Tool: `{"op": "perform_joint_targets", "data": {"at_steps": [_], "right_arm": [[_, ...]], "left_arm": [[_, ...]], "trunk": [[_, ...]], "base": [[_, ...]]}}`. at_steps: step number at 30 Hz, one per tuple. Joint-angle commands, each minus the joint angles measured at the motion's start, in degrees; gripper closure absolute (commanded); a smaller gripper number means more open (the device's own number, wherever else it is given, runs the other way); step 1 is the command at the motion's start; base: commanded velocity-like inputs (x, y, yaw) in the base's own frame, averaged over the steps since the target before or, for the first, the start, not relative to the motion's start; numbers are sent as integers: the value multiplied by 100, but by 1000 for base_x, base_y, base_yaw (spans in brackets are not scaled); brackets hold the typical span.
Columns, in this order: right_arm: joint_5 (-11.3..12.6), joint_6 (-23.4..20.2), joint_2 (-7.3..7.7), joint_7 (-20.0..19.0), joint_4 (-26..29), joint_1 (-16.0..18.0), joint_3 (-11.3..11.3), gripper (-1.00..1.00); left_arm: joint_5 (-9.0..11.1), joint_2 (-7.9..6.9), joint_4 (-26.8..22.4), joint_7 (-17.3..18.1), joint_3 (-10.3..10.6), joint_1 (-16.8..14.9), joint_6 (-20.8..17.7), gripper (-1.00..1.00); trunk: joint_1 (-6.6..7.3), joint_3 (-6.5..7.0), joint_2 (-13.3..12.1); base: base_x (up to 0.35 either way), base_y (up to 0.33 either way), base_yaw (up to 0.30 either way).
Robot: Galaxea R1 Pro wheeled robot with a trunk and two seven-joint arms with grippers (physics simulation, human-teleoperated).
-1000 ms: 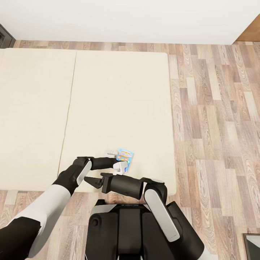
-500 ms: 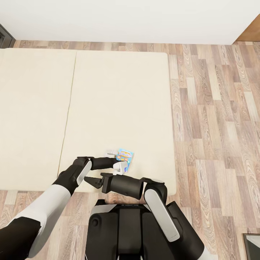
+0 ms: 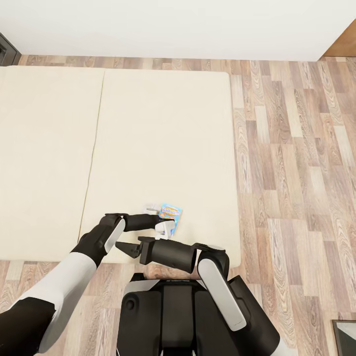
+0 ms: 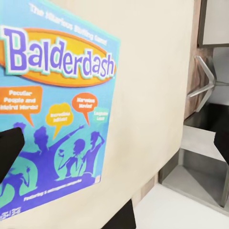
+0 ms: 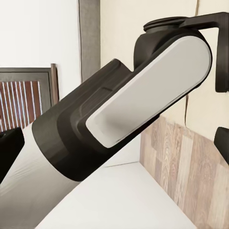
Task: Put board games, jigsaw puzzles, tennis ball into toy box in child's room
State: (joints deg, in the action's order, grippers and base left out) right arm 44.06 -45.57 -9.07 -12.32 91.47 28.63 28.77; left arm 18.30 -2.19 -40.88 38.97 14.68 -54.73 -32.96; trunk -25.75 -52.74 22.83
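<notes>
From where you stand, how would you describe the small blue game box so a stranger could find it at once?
Look at the wide beige bed, then at its near right corner, close to the wooden floor. There the blue board game lies flat on the mattress, right at the left pincer. Its bright blue lid, lettered Balderdash on an orange oval, is the only colourful thing on the bed.

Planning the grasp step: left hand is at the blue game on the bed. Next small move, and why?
Probably close the left hand on the blue game: its fingers look open at the box's near edge, and the box seems to lie flat on the bed.
</notes>
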Motion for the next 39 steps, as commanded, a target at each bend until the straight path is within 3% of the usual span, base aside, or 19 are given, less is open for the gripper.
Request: {"op": "perform_joint_targets", "data": {"at_steps": [1, 10, 20, 33, 39], "right_arm": [[-21, -26, -2, -25, 2, 2, -7, -100], [-21, -123, 1, -25, 2, 2, -36, -100], [-21, -287, 53, -25, 2, 2, -242, -100], [-21, -328, 72, -25, 2, 2, -343, -100], [-21, -329, 72, -25, 2, 2, -353, -100]], "left_arm": [[48, -7, -5, -21, 19, -3, -43, -100], [43, -8, -15, -255, 9, -3, -52, -100], [48, -33, -359, -519, 2, 12, -125, -100], [52, -36, -434, -901, -185, 16, -232, -100], [58, -16, -431, -1437, -193, 19, -355, -100]], "trunk": [[-3, -6, 9], [-3, -6, 9], [-3, -6, 9], [-3, -6, 9], [-3, -6, 9]], "base": [[0, 0, 0], [0, 0, 0], [0, 0, 0], [0, 0, 0], [0, 0, 0]]}}
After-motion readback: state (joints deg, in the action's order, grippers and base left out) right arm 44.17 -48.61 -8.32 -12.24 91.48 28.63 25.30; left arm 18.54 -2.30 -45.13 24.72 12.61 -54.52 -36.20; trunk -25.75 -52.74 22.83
